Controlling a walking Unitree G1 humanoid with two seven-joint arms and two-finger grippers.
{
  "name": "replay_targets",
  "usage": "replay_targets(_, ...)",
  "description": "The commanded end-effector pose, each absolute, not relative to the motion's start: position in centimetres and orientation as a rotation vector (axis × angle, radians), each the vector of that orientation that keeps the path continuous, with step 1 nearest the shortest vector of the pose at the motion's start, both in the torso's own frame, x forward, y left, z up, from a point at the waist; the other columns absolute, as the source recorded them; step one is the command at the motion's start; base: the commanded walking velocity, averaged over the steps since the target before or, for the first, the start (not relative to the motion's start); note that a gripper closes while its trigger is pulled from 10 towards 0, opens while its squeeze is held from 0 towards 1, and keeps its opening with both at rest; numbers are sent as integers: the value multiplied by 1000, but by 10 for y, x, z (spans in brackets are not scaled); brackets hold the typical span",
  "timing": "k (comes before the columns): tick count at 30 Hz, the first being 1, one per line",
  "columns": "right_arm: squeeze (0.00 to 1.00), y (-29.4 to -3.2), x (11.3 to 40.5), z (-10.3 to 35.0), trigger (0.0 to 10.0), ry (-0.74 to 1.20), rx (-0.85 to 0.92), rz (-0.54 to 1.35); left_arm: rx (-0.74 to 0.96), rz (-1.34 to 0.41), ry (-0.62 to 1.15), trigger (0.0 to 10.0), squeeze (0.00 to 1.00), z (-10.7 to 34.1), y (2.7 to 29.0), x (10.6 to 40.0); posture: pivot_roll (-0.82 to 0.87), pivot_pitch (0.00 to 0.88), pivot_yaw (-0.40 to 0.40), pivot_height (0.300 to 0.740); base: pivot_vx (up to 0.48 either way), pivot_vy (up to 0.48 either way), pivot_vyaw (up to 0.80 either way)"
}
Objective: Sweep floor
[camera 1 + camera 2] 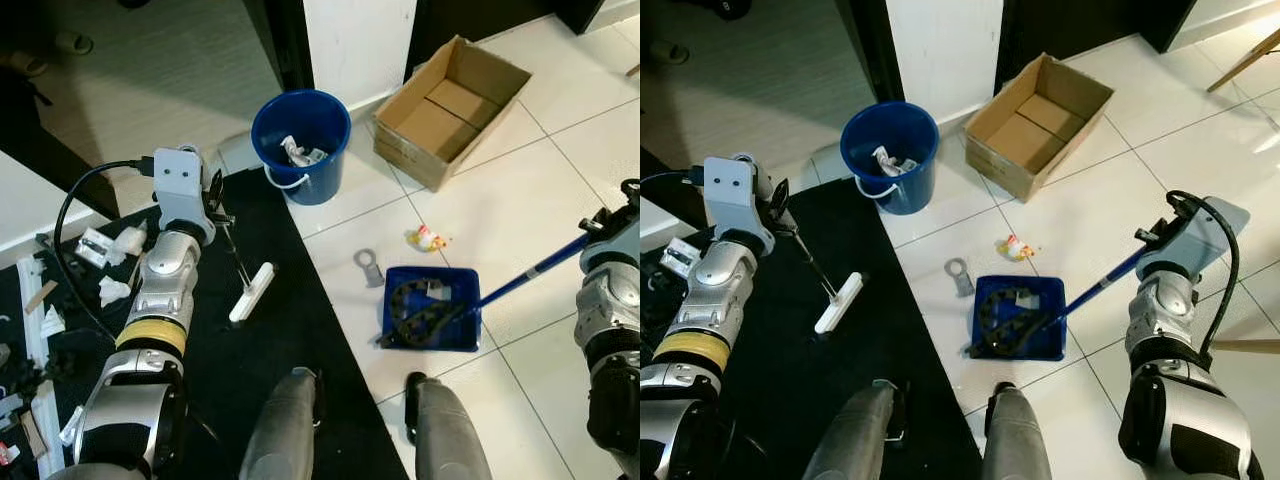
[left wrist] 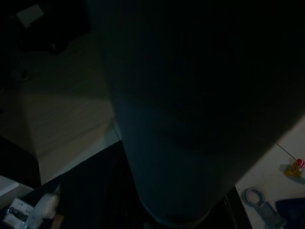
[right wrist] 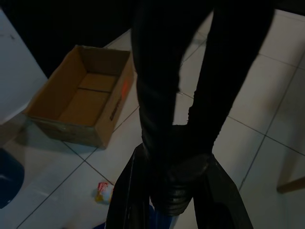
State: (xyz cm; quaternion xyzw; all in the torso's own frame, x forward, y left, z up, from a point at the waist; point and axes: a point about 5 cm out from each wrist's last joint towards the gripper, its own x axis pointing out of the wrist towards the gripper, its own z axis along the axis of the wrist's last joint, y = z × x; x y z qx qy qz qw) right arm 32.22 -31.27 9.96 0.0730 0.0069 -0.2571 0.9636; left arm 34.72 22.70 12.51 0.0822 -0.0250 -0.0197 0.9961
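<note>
- Blue dustpan (image 1: 1020,318) lies on the white tile down-handle from the right gripper (image 1: 1162,243), which is clenched on its blue handle (image 1: 1102,283); debris fills it.
- Left gripper (image 1: 214,198) grasps the thin-handled white brush (image 1: 251,291), its head on the black mat just beyond.
- Candy wrapper (image 1: 427,239) and blue bucket (image 1: 300,146) lie farther off.
- Left wrist view is too dark to read.

We note glossy white ceramic-looking floor tiles (image 1: 560,190) with thin grout lines, beside a matt black mat (image 1: 290,330). The bucket (image 1: 300,145) and dustpan (image 1: 432,308) look like smooth blue plastic, slightly shiny. The box (image 1: 450,108) is matt brown corrugated cardboard. The brush head (image 1: 251,291) appears white plastic on a thin dark metal-looking rod. Both arms show brushed silver metal casing.
</note>
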Motion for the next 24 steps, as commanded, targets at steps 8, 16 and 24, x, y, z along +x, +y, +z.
replay_targets(8, 0, -310, 312, 81, 10000, 80, 129, -531, 195, -23, -44, 10000, 0, 126, 238, 343, 177, 284, 84, 740, 0, 0, 0)
replay_targets(16, 745, -306, 299, 60, 10000, 138, 138, -549, 183, -29, -35, 10000, 0, 121, 230, 342, 175, 280, 86, 740, 0, 0, 0)
replay_targets(24, 620, -306, 299, 61, 10000, 132, 133, -560, 170, -31, -40, 10000, 0, 123, 226, 345, 160, 259, 87, 740, 0, 0, 0)
